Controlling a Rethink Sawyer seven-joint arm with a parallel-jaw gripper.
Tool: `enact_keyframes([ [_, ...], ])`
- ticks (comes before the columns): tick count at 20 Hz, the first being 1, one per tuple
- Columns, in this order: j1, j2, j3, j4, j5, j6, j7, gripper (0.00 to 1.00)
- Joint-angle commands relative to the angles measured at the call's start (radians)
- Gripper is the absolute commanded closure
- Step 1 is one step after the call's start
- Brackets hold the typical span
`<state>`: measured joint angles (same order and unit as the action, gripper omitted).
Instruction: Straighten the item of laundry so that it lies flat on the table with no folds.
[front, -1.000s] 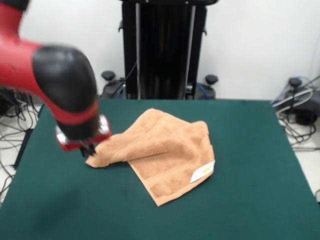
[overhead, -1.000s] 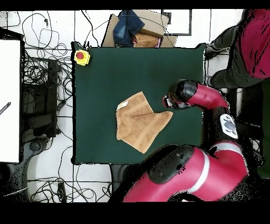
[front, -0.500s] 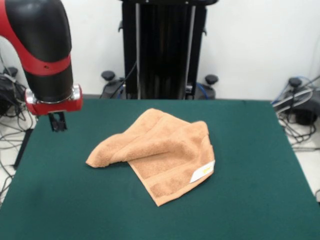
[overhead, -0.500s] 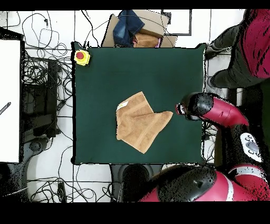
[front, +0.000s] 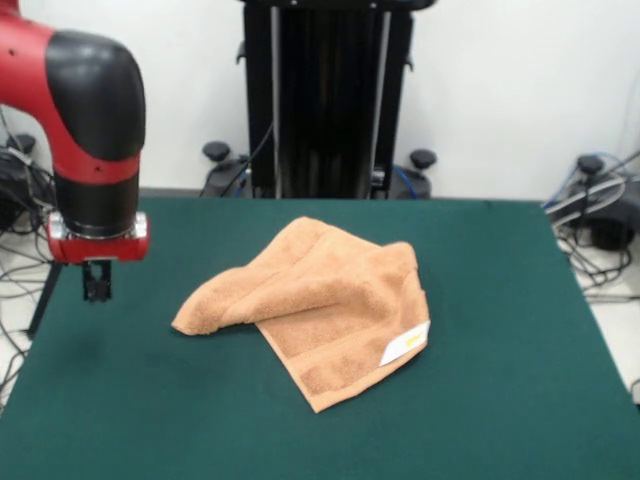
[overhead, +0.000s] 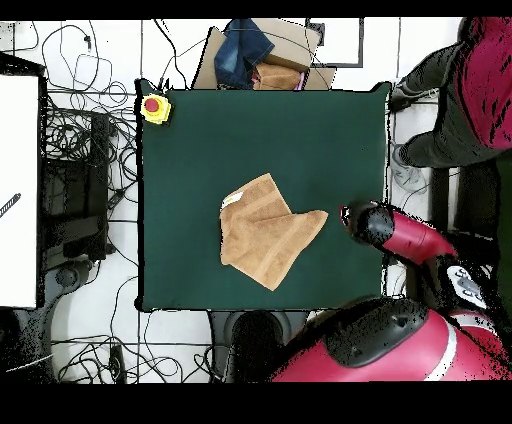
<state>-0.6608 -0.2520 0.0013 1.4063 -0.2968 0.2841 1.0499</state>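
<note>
The item of laundry (front: 320, 300), a peach-orange terry towel, lies crumpled near the middle of the table (front: 500, 300), one half folded over the other in a raised ridge. A small white label (front: 404, 345) shows at its front right edge. My gripper (front: 96, 288) hangs just above the green cover by the table's left side, well clear of the towel's left corner and holding nothing. In the overhead view the towel (overhead: 268, 232) is a folded diamond on the table (overhead: 260, 130), and the gripper (overhead: 347, 213) is off its right corner.
A yellow box with a red button (overhead: 154, 107) sits on the table's top left corner. A person (overhead: 470, 90) stands beside the top right corner. A cardboard box with clothes (overhead: 260, 60) lies beyond the top edge. Cables cover the floor around the table.
The gripper left the towel's left corner, rose and drew away to the table's side, then came lower again. The towel has stayed as it was.
</note>
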Motion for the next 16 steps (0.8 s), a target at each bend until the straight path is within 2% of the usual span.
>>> enact_keyframes([
  [1,-0.033,0.125,-0.037,0.117,-0.107,-0.108,0.144,1.00],
  [5,-0.045,0.073,-0.041,0.186,-0.105,-0.104,0.162,1.00],
  [11,-0.068,0.054,-0.020,0.190,-0.096,-0.063,0.141,1.00],
  [16,-0.044,0.036,-0.043,0.187,-0.087,-0.074,0.160,1.00],
])
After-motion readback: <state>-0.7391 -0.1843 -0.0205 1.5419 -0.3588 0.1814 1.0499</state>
